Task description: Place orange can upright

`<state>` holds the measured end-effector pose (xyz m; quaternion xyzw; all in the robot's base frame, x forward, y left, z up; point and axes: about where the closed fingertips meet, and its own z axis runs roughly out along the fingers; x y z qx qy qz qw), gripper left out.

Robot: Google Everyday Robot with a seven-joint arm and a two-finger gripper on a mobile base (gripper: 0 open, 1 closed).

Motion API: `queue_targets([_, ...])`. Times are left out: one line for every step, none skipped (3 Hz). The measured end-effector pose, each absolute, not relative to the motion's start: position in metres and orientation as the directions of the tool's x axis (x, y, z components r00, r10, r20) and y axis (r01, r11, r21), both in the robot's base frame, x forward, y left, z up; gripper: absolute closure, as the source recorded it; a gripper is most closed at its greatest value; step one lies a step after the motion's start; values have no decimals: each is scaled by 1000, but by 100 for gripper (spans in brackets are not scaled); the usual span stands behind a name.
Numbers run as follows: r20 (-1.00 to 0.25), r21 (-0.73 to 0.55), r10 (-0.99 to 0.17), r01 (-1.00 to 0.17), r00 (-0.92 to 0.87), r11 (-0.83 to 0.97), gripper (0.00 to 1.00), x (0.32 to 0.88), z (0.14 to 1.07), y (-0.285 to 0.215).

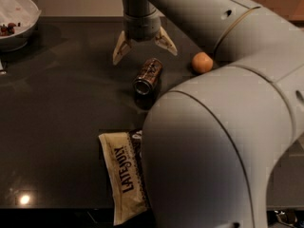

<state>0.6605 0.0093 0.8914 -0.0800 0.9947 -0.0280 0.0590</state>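
The orange can (147,76) lies on its side on the dark table (61,108), its silver end facing the near left. My gripper (144,52) hangs just behind and above the can, open, with one cream finger (121,49) to the left and the other to the right of the can's far end. It holds nothing and does not touch the can.
An orange ball (202,62) rests to the right of the can. A brown-and-cream chip bag (122,175) lies at the table's near edge, partly hidden by my arm (213,146). A white bowl (16,23) stands at the far left corner.
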Motion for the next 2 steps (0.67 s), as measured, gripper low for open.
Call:
queue_targets([-97, -73, -61, -54, -993, 996, 0, 657, 879, 7])
queue_targets([-81, -57, 0, 5, -997, 998, 0, 656, 866, 5])
